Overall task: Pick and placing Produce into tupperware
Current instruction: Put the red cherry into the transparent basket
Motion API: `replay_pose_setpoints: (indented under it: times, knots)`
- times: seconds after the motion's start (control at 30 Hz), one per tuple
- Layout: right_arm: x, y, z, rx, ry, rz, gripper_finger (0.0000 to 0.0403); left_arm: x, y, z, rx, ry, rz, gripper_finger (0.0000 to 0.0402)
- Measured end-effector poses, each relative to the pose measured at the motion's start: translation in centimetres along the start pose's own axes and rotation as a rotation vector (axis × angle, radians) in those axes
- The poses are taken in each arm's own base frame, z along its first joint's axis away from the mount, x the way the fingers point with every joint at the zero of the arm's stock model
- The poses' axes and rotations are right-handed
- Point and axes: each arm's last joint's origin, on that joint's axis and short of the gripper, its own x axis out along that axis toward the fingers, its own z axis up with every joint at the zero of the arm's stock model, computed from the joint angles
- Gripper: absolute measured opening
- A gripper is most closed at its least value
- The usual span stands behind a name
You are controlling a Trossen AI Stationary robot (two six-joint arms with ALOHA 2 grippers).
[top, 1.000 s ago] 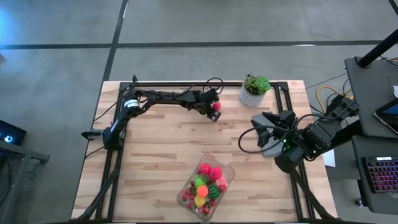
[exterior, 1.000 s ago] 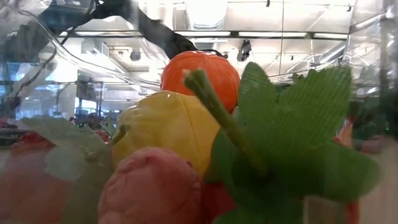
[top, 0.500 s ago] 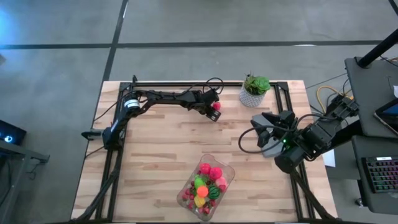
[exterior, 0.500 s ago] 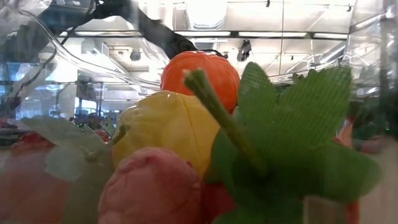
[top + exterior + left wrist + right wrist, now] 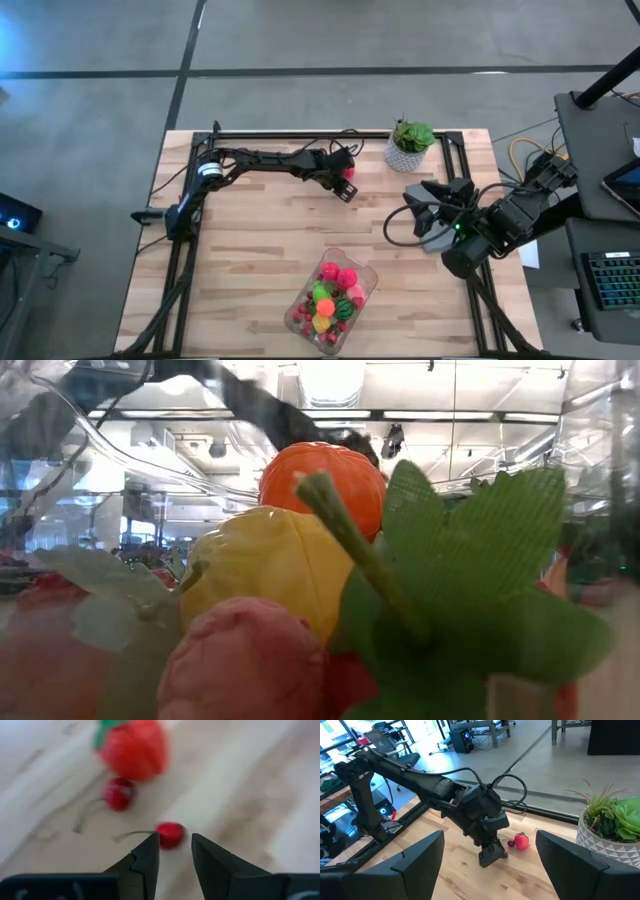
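High view, left arm: reaches along the far edge of the surface [image 5: 250,215]; the left gripper [image 5: 345,187] hangs near the far middle, just beside the potted plant [image 5: 411,143].
Left jaws: narrowly parted, nothing between them; in the left wrist view the left gripper's tips straddle a thin gap.
Target piece: a small red cherry [image 5: 170,834] lies on the wood just ahead of the gap, slightly off toward one finger, not yet between the fingertips [image 5: 149,845].
Cherry axis: its thin stem trails sideways across the line of the jaws, so the round body is the part to close on.
Neighbours: a second cherry [image 5: 118,794] and a strawberry [image 5: 134,748] lie farther ahead, apart from the first.
Nearer arm: the left, by far.
Tupperware [image 5: 333,293]: near the middle of the near edge, already holding many pieces of produce, well apart from the cherries.
Right arm: waits at the right edge; the right gripper [image 5: 428,205] stands wide open and empty.
Judgement: the next move needs a short advance so the cherry sits squarely between the tips.
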Motion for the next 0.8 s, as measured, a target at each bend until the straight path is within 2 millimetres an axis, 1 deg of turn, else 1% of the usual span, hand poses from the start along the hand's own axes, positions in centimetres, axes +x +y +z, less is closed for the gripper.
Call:
replay_pose_setpoints:
  times: [0.1,0.2,0.27,0.33,0.4,0.47,0.53,0.63,0.7,0.8]
  knots:
    - [0.0,0.0,0.0,0.0,0.0,0.0,0.0311,-1.7,-1.4,0.0,0.022,-0.001,-0.077,0.0099]
    - [0.0,0.0,0.0,0.003,0.0,0.0,0.031,-3.9,-3.3,-0.2,0.055,-0.008,-0.172,0.0099]
    - [0.0,0.0,0.0,0.003,0.0,0.0,0.0308,-6.0,-4.6,-0.5,0.086,-0.024,-0.221,0.0099]
    - [0.0,0.0,0.0,0.004,0.0,0.001,0.0305,-8.0,-5.9,-0.8,0.116,-0.066,-0.237,0.0099]
    - [0.0,0.0,0.0,0.003,0.0,0.0,0.0304,-9.6,-6.5,-1.3,0.141,-0.123,-0.173,0.0099]
    - [0.0,0.0,0.0,0.005,0.0,0.001,0.0304,-10.0,-6.7,-1.5,0.173,-0.179,-0.076,0.0099]
    - [0.0,0.0,0.0,0.002,0.0,0.001,0.0306,-10.0,-6.2,-1.7,0.176,-0.167,0.005,0.0099]
    - [0.0,0.0,0.0,0.003,0.0,0.001,0.031,-9.6,-5.4,-1.8,0.17,-0.132,0.041,0.0099]
    - [0.0,0.0,0.0,0.004,0.0,0.001,0.0311,-9.2,-4.9,-2.2,0.172,-0.092,0.06,0.0099]
    - [0.0,0.0,0.0,0.003,0.0,0.002,0.0308,-8.2,-4.7,-2.8,0.178,-0.052,0.07,0.0099]
